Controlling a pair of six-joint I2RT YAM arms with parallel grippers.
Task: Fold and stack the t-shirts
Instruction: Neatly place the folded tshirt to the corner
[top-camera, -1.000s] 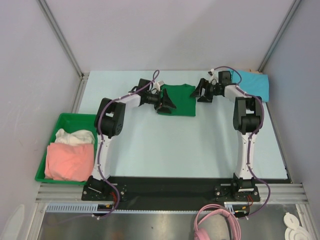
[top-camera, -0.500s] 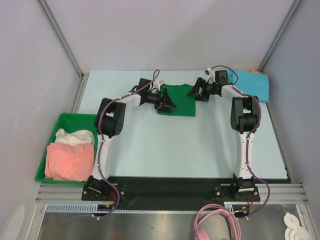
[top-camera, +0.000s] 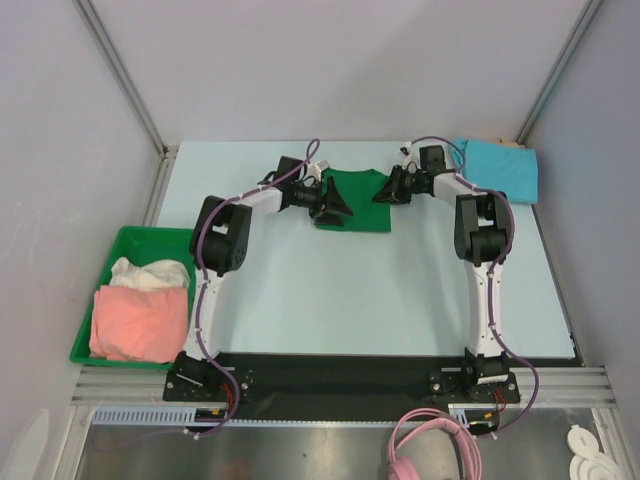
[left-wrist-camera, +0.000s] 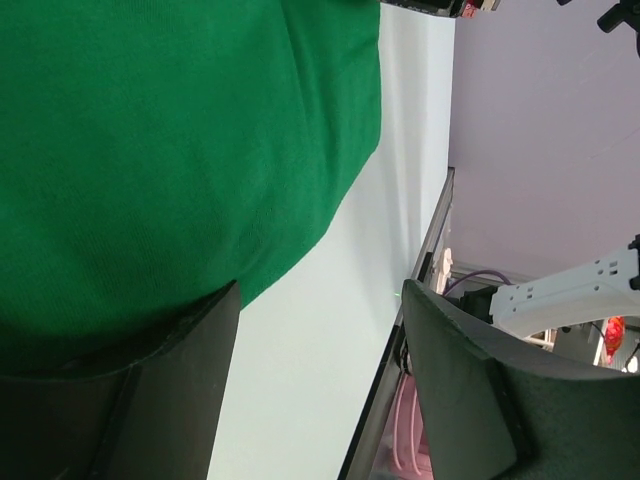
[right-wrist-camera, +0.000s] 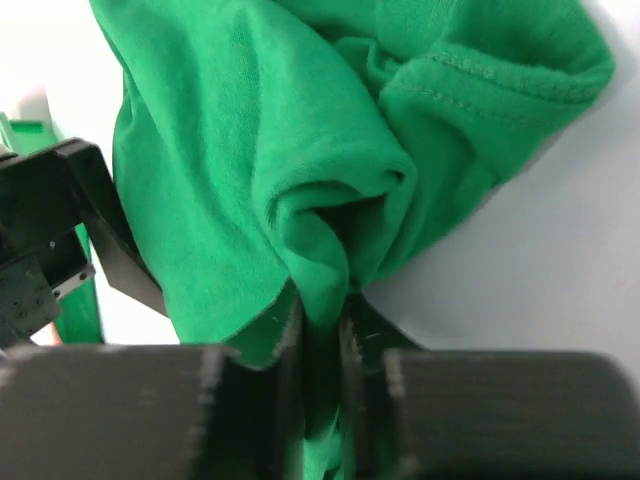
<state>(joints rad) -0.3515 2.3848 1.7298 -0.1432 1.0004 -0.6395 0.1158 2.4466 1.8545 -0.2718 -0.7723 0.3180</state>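
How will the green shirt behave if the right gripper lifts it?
Probably floppy: the green shirt bunches into soft folds where the right gripper pinches it. Lifted, it would likely hang and drag rather than keep its shape. The cloth looks like thin knit, so it is probably light and not slippery.

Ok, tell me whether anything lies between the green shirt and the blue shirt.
Only the right pincer itself, clamped on the green shirt at its right edge and reaching in from the side of the blue shirt. Nothing loose shows in the gap.
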